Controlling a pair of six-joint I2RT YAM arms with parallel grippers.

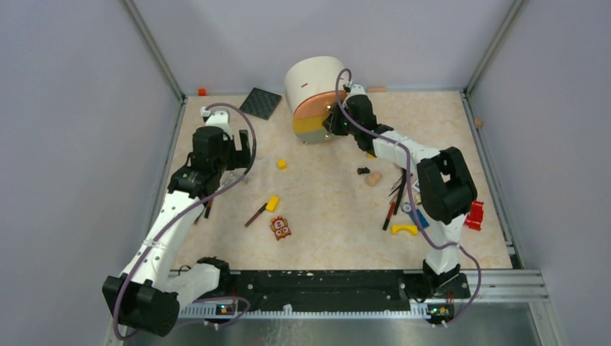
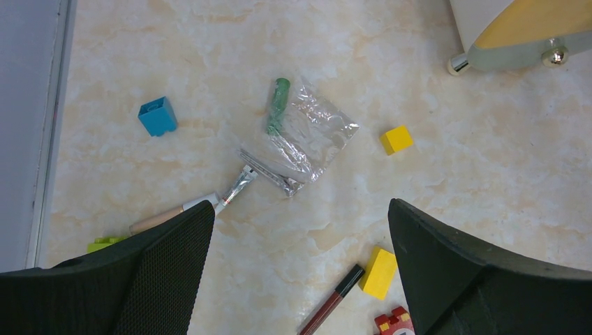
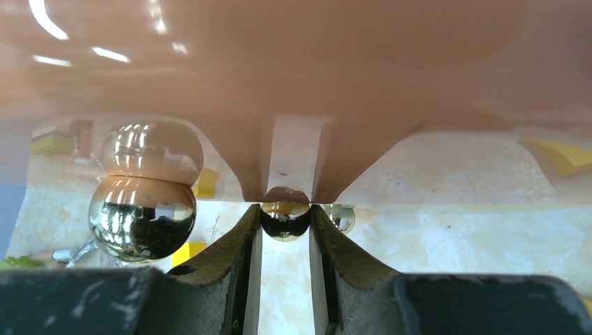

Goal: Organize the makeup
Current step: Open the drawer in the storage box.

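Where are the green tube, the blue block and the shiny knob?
green tube (image 2: 278, 105): left wrist view, mid-body.
blue block (image 2: 157, 116): left wrist view, its middle.
shiny knob (image 3: 285, 218): right wrist view, front centre.

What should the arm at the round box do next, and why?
Probably pull gently straight back. The right gripper sits with its jaws against both sides of the small chrome knob on the yellow drawer of the round box, and makeup such as the green tube lies out on the table.

knob (image 3: 285, 222): mirror-bright metal | bag (image 2: 314, 132): crinkled clear plastic | fingers (image 2: 171, 262): matt black, textured | table (image 2: 489, 181): smooth marbled
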